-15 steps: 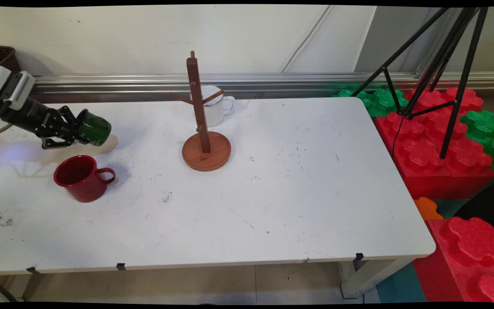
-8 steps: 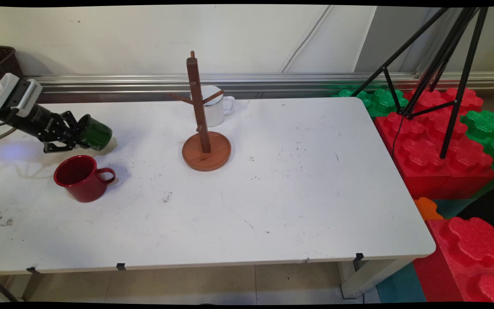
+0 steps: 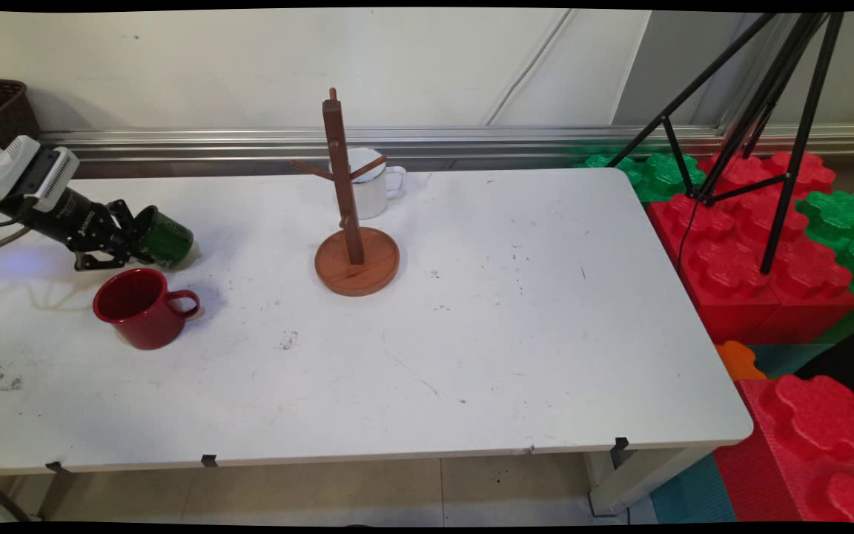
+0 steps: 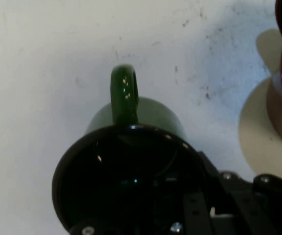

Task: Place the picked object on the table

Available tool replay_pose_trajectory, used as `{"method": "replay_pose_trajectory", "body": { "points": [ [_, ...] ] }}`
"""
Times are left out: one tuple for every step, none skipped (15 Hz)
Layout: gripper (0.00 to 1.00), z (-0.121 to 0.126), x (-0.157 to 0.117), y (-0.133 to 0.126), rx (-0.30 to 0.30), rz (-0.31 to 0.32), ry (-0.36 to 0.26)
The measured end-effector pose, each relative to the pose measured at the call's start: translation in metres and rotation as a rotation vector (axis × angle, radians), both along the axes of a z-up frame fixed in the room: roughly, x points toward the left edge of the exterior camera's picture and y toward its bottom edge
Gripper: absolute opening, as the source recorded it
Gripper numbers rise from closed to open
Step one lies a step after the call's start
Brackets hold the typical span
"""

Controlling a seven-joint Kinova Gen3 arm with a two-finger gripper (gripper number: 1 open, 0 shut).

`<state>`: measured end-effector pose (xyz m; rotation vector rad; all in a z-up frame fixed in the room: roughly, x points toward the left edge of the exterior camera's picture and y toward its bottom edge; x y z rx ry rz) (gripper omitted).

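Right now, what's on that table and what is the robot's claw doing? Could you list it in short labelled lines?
gripper: the gripper is shut on the green mug's rim, low over the table's left side
held thing: green mug, tilted on its side, mouth toward the arm, handle pointing away from the camera on the hand
nearest neighbour: red mug, upright on the table just in front, handle to the right
centre: wooden mug tree, no mugs on its pegs
behind it: white mug
surface: white table
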<state>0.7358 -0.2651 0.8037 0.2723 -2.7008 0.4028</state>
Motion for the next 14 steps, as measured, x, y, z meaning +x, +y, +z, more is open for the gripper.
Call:
{"method": "replay_pose_trajectory", "body": {
  "points": [
    [0.00,-0.0004,-0.0005,0.0000,0.001,-0.002,-0.002],
    [0.00,-0.0008,-0.0010,-0.0001,0.004,-0.005,-0.004],
    [0.00,-0.0011,-0.0014,0.0000,0.005,-0.007,-0.005],
    [0.00,-0.0015,-0.0019,0.0002,0.007,-0.009,-0.007],
    [0.00,-0.0018,-0.0022,0.0002,0.008,-0.011,-0.007],
    [1.00,-0.0019,-0.0024,0.0011,0.009,-0.012,-0.009],
    [1.00,-0.0019,-0.0028,0.0010,0.010,-0.014,-0.009],
    [1.00,-0.0018,-0.0034,-0.0009,0.010,-0.019,-0.010],
    [1.00,-0.0015,-0.0035,-0.0011,0.010,-0.020,-0.011],
    [1.00,-0.0011,-0.0031,0.0000,0.009,-0.019,-0.011],
    [1.00,-0.0005,-0.0033,-0.0006,0.008,-0.020,-0.011],
    [1.00,0.0000,-0.0033,-0.0009,0.006,-0.021,-0.011],
    [1.00,0.0009,-0.0033,-0.0013,0.004,-0.022,-0.010],
    [1.00,0.0018,-0.0032,-0.0016,0.002,-0.023,-0.009]
  ]
}}
